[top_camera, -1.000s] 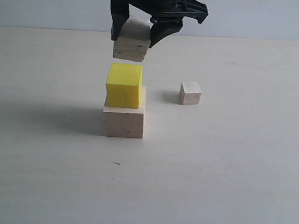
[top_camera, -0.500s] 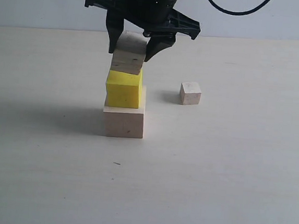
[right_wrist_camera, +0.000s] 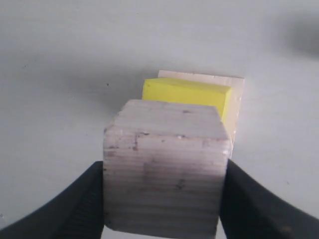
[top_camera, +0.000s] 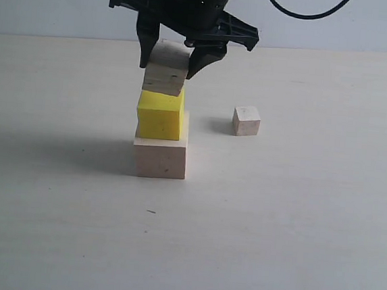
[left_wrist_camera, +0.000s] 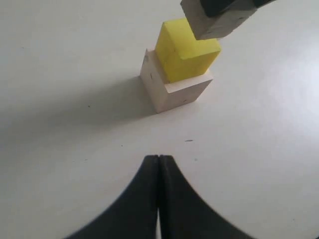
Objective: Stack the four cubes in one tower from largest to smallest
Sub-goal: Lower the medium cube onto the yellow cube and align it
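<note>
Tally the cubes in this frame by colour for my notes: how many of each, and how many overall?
Yellow cube: 1
Plain wooden cubes: 3 (base cube, top cube, lone small cube)
Total: 4

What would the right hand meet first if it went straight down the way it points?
The yellow cube. The right hand is shut on the grainy wooden cube, held tilted right above it, so that cube would land on the yellow top first. They may already touch; the gap is unclear.
</note>
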You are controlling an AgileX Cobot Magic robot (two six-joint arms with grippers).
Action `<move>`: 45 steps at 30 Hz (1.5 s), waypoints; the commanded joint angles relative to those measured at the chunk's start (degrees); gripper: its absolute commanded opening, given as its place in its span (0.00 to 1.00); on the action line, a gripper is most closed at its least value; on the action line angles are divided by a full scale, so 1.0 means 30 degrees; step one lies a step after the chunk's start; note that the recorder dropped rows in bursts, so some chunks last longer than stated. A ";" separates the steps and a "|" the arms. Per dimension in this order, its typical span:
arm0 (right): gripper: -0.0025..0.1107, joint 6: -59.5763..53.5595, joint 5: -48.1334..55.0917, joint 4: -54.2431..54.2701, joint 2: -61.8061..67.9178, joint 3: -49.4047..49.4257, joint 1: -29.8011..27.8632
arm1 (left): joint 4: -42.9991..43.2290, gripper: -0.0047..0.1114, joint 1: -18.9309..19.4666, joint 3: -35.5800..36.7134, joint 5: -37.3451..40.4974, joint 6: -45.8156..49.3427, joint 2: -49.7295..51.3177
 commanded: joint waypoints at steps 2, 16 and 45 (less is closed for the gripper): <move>0.02 -0.0100 -0.0120 -0.0019 0.0529 -0.0253 0.0023 | -0.0187 0.04 -0.0122 0.0062 -0.0199 0.0118 0.0044; 0.02 -0.0433 -0.0120 -0.0157 0.0576 -0.0253 0.0023 | -0.0195 0.04 -0.0122 0.0062 0.0200 0.0118 0.0044; 0.51 -0.0433 -0.0120 -0.0281 0.0576 -0.0253 0.0023 | -0.0159 0.04 -0.0122 0.0062 0.0190 0.0156 0.0044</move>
